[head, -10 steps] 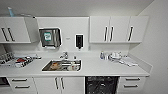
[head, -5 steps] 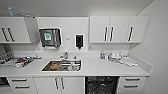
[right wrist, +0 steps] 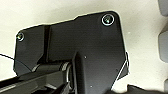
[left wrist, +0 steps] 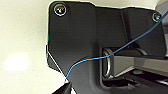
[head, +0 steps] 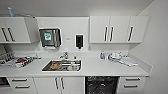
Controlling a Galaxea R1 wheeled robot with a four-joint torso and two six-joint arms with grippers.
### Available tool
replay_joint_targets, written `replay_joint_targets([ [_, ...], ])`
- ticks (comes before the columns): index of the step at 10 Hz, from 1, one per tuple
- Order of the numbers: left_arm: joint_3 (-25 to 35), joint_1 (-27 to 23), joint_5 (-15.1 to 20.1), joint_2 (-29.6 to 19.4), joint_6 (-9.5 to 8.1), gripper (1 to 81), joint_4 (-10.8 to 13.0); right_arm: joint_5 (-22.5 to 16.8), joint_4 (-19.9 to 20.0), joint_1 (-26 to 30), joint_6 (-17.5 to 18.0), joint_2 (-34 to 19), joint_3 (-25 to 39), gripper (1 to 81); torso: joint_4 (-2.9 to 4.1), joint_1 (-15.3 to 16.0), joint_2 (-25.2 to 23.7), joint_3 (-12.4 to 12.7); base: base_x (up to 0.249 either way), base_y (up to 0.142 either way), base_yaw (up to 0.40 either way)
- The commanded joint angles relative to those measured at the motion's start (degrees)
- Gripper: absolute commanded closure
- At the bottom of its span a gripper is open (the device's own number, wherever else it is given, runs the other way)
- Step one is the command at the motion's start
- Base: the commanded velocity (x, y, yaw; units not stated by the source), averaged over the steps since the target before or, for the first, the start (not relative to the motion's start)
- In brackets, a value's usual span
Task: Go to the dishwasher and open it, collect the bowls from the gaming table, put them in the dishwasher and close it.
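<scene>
Dishwasher [head: 101, 85] sits dead ahead, low under the counter [head: 100, 68], right of the sink [head: 62, 65], its dark racked inside showing so it looks open already. Can't tell if either gripper is apart or together, nor which arm's nearer from here.

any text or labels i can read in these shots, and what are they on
None can be read.
Paper towel dispenser: a teal label on its front, too blurred to read.
Wall plate between it and the black soap dispenser: faint marks, too small to read.
Bottle on the countertop: label too blurred to read.
Wrist views: no text.
</scene>
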Motion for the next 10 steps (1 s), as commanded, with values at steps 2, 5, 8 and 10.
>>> replay_joint_targets([
  [2, 4.9, -3.3, 3.0, -1.9, 0.48, 1.0, 4.7, 2.7, 11.7, -0.8, -12.6, 3.4, -4.6, 1.0, 0.0, 0.0, 0.0, 0.0, 0.0, 0.0, 0.0],
  [5, 4.6, -4.4, 3.0, -1.4, -0.05, 1.0, 4.6, 1.8, 13.7, 0.9, -15.8, 1.7, -3.8, 1.0, 0.0, 0.0, 0.0, 0.0, 0.0, 0.0, 0.0],
  [8, 4.6, -5.8, 3.3, -1.3, -0.05, 1.0, 4.0, 1.8, 14.2, 1.9, -15.4, 1.8, -5.3, 1.0, 0.0, 0.0, 0.0, 0.0, 0.0, 0.0, 0.0],
  [10, 4.6, -5.7, 3.1, -1.3, 0.04, 1.0, 4.1, 1.7, 14.1, 2.3, -15.6, 1.5, -7.3, 1.0, 0.0, 0.0, 0.0, 0.0, 0.0, 0.0, 0.0],
])
